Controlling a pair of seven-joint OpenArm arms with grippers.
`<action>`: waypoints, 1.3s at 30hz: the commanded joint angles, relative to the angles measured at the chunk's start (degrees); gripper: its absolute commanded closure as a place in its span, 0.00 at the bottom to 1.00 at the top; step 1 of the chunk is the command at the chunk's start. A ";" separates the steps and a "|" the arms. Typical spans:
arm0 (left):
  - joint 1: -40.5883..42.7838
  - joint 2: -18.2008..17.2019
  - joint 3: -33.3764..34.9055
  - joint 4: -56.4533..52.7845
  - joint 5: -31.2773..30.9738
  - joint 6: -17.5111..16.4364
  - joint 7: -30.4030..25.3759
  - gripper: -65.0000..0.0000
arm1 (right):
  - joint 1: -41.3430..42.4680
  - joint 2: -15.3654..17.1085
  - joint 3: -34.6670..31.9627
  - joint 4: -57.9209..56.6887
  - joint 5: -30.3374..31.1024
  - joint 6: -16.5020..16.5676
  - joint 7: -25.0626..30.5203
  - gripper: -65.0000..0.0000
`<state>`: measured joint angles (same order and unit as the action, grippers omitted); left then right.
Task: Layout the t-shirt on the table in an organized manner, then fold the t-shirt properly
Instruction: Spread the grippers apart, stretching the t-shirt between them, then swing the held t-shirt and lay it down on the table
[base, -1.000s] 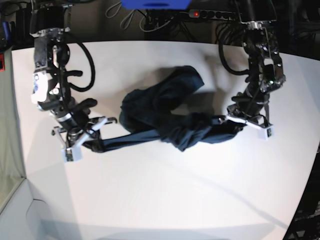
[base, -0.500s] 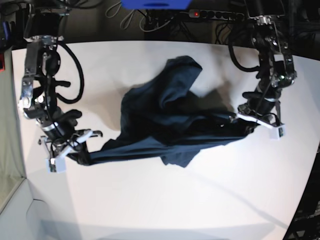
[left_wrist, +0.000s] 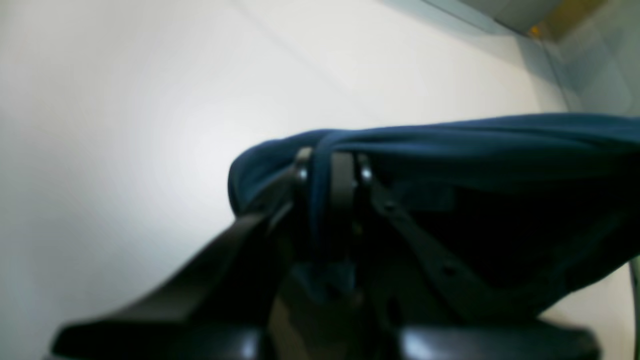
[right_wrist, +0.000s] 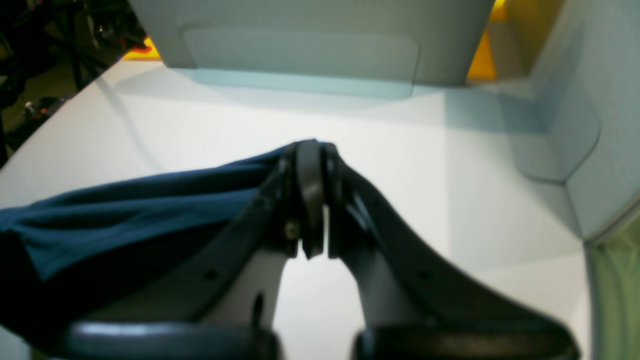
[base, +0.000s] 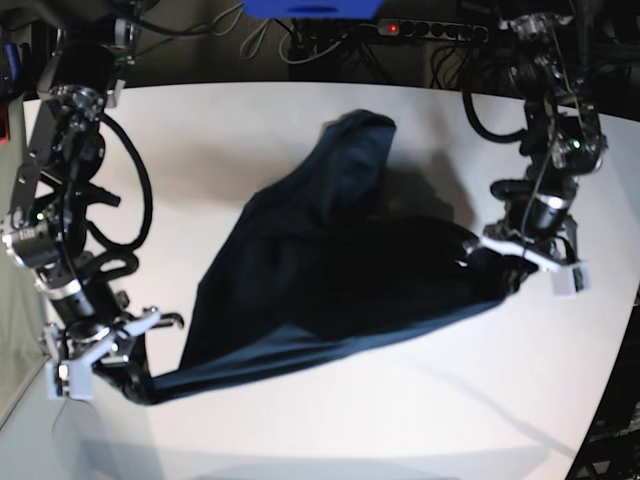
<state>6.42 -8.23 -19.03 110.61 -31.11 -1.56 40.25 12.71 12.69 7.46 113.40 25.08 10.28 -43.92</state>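
Note:
The navy t-shirt (base: 330, 270) hangs stretched in a broad sheet between my two grippers above the white table (base: 340, 430), and its far end (base: 360, 135) trails on the tabletop. On the right of the base view, my left gripper (base: 520, 262) is shut on one edge of the shirt. Its wrist view shows the left gripper (left_wrist: 330, 167) with a fold of the t-shirt (left_wrist: 475, 145) pinched between the jaws. At the front left, my right gripper (base: 112, 365) is shut on the opposite edge. In its wrist view the right gripper (right_wrist: 312, 150) clamps the t-shirt (right_wrist: 140, 200).
A power strip (base: 430, 30) with a red light, cables and a blue object (base: 310, 8) lie beyond the table's far edge. The table's curved edge (base: 610, 380) runs down the right side. A grey panel (right_wrist: 300, 50) stands past the right gripper.
Both arms have moved apart, the right gripper toward the front left and the left gripper slightly right. The twisted, bunched shirt has been pulled out into a wide taut sheet.

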 joint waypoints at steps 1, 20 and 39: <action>-2.85 -0.87 -0.71 1.26 1.27 1.61 -2.93 0.99 | 2.89 1.07 1.11 1.01 -1.83 -1.71 3.00 1.00; -33.62 -3.86 12.13 -2.61 10.59 1.69 -2.23 0.99 | 30.15 5.11 1.37 -12.53 -2.27 -1.71 -1.40 1.00; -1.98 -3.77 24.26 -8.59 9.88 1.69 8.76 0.99 | -2.91 5.11 7.44 -12.70 -2.18 -1.71 6.16 1.00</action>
<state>4.99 -11.57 5.48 101.27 -21.98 -0.82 48.95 8.43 16.47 13.80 99.59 24.14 9.37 -40.34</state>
